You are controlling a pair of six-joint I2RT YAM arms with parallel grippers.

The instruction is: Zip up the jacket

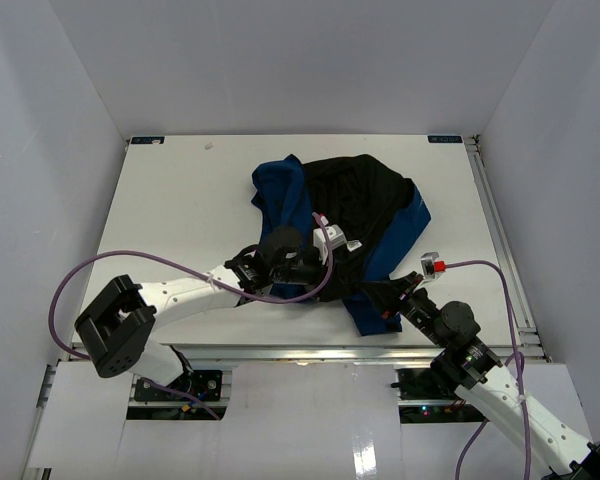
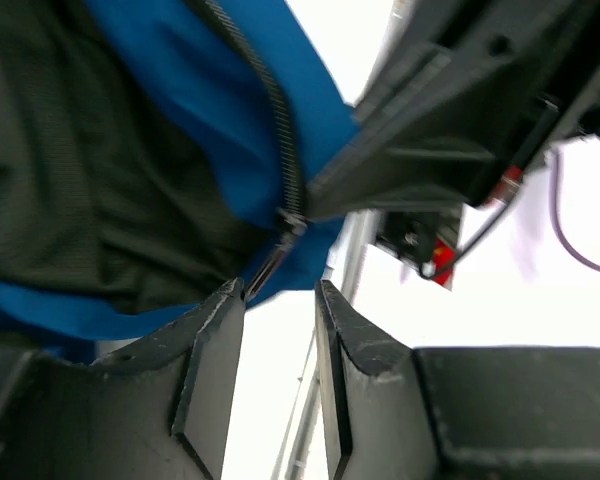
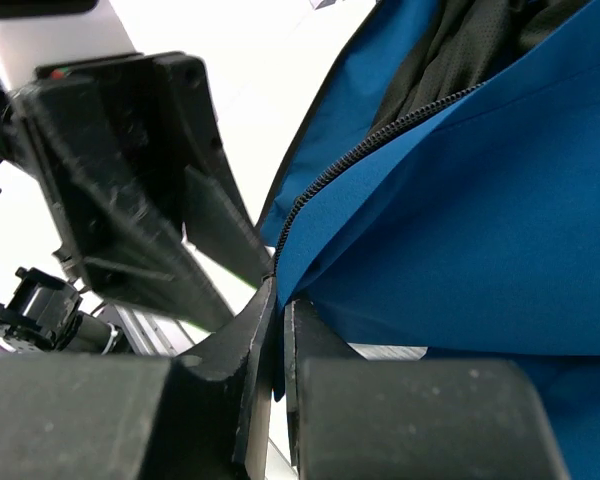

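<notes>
The royal-blue jacket lies crumpled on the middle of the table, its black lining facing up. My right gripper is shut on the jacket's blue front edge, right at the bottom end of the zipper teeth; the fabric sits between the jaws. My left gripper faces it from the left. In the left wrist view it is open, with nothing between the fingers. The dark zipper pull hangs just past the left fingertip. The zipper track runs up the blue edge.
The white table has side walls on the left, back and right. A metal rail runs along the right edge. A small red-and-white part and purple cables lie near the arms. The two grippers are very close together.
</notes>
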